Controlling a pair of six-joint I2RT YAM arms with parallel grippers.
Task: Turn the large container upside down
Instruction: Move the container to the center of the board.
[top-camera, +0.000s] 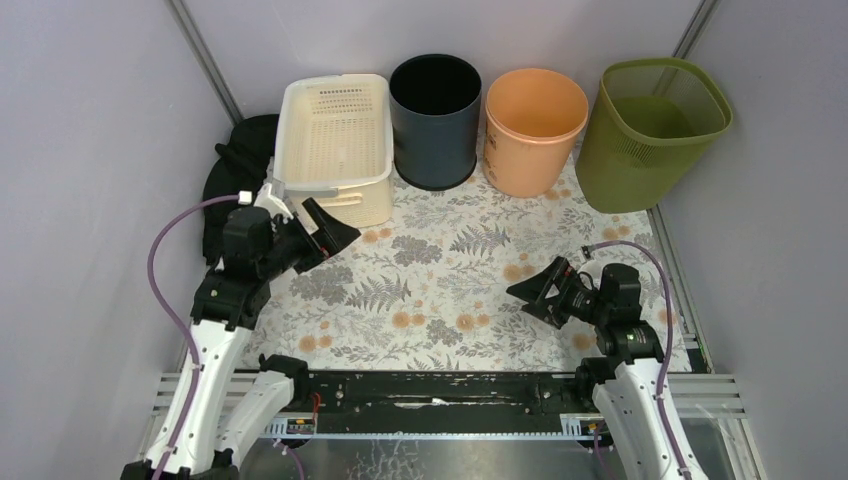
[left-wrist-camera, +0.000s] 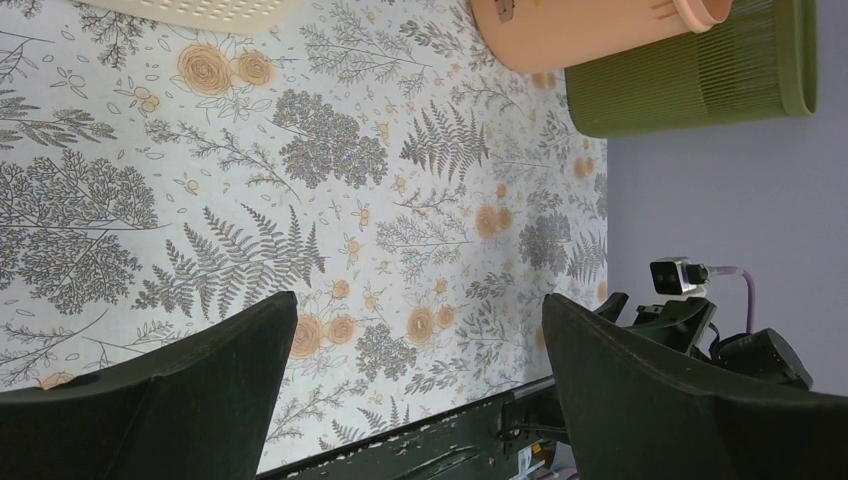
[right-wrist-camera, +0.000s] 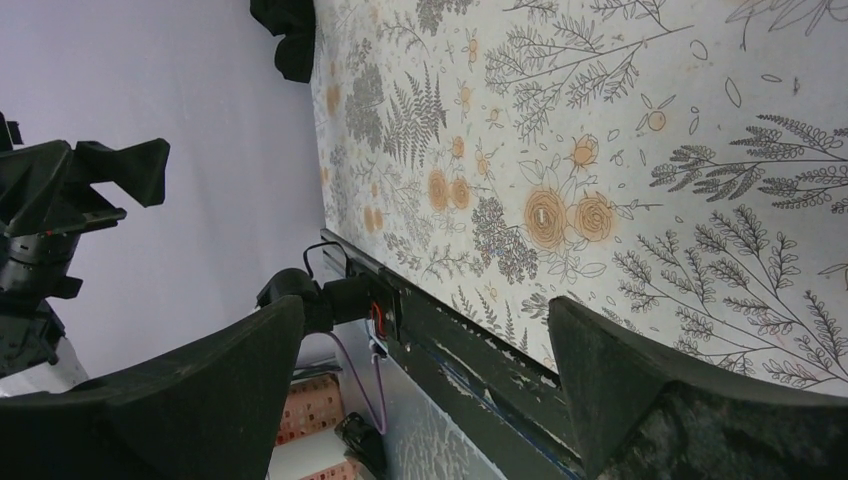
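- A small dark mark on the wall of the orange bin, seen in the left wrist view, is too small to read.
- A tablecloth printed with grey ferns and orange flowers covers the work surface. Pale lavender walls close it in on three sides, and a scuffed black rail runs along the near edge.
- Four containers stand upright in a row at the back, mouths up: a cream slotted basket, a dark round bin, the orange bin and a green mesh bin.
- The green mesh bin looks the largest (the cream basket comes close). It sits at the far right corner, just beside the orange bin.
- The cream, orange and green interiors show only their own floors. The dark bin's inside is too dark to tell.
- A black cloth lies bunched left of the cream basket.
- The left gripper hangs just in front of the cream basket, jaws spread wide and holding nothing.
- The right gripper hovers over the cloth near the right side, also wide and holding nothing.
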